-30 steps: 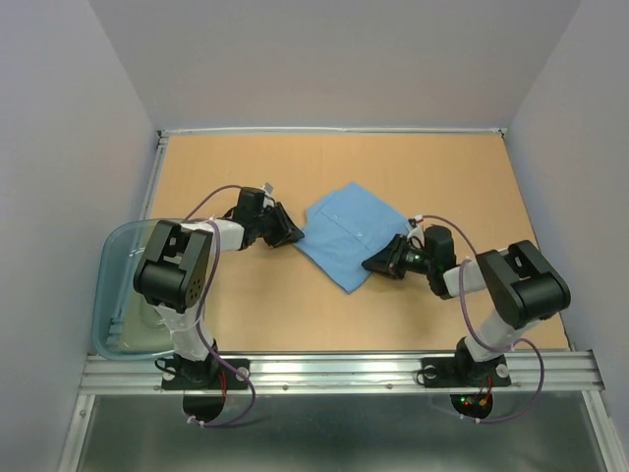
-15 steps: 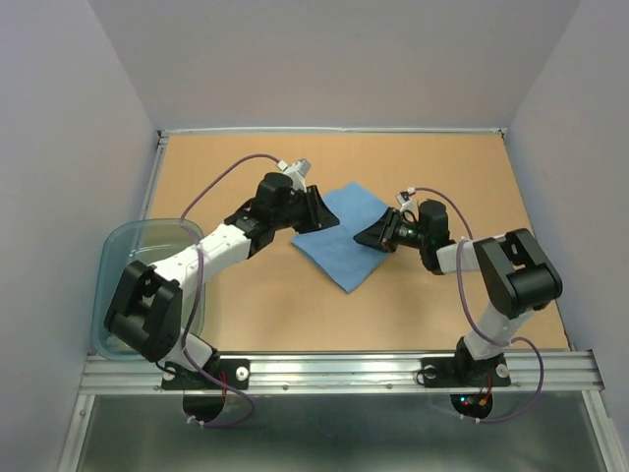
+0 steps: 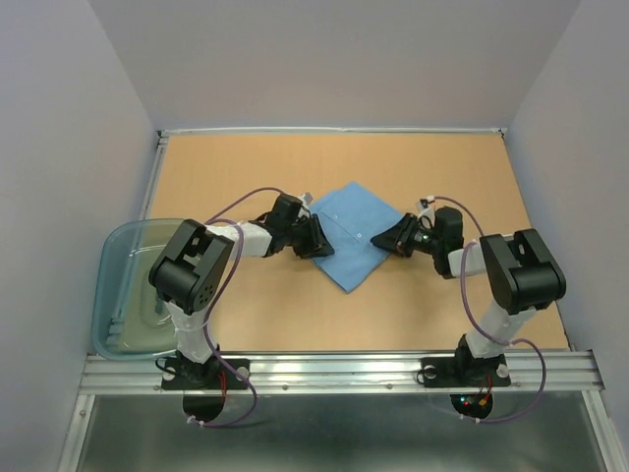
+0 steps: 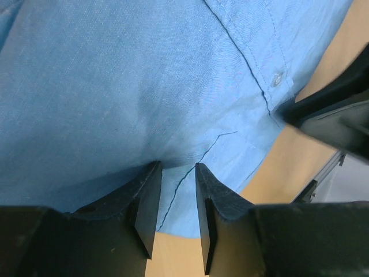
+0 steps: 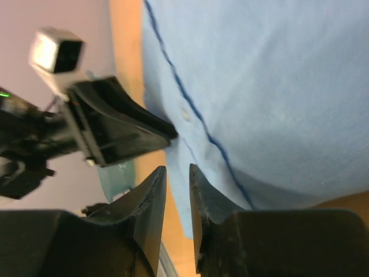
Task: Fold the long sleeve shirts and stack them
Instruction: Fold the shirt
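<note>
Moved: my left arm has dropped from its raised reach and drawn in, so my left gripper (image 3: 316,239) now sits low at the left corner of the light blue shirt (image 3: 349,231). My right gripper (image 3: 385,239) has shifted only a little and is at the right corner.
Top view, shirt: it lies as a compact diamond on the middle of the table (image 3: 246,167), well apart from the clear plastic tub (image 3: 118,295) by my left base.
Top view, step: I judge a fold is just being laid down. Only one shirt shows, so stacking is not yet in hand.
Left wrist, tool: my fingers (image 4: 147,202) are drawn close with a gap left between their tips, so I read this as no pinch on the shirt. A button (image 4: 277,79) shows further along.
Right wrist, tool: the jaws are nearly together and the shirt's edge runs up to the gap. I cannot tell whether cloth is clamped.
Next move: it calls for drawing away cleanly on both sides without dragging the layers apart.
</note>
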